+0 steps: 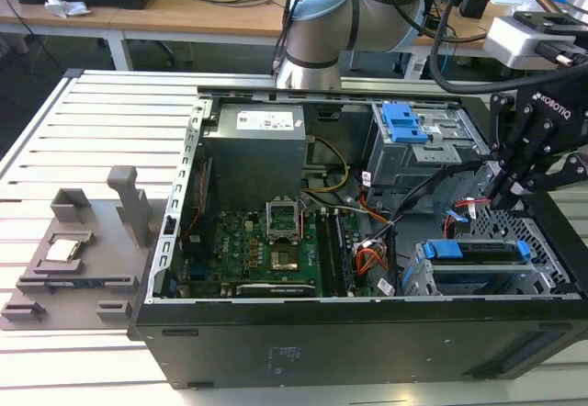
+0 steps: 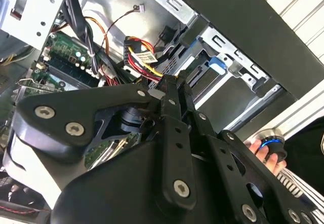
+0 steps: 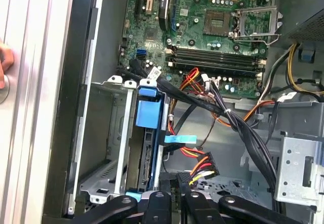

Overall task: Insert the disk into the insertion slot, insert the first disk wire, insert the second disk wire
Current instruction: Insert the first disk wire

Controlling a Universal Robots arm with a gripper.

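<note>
The black two-finger gripper has its fingers nearly together, pinching the end of a yellow, red and black wire bundle. Just beside its fingertips, the flat silver disk in a bright blue plastic carrier sits already inside the silvery perforated sheet-metal slot cage.

The arm bends over, its tool pointing down with fingers drawn close together
</note>
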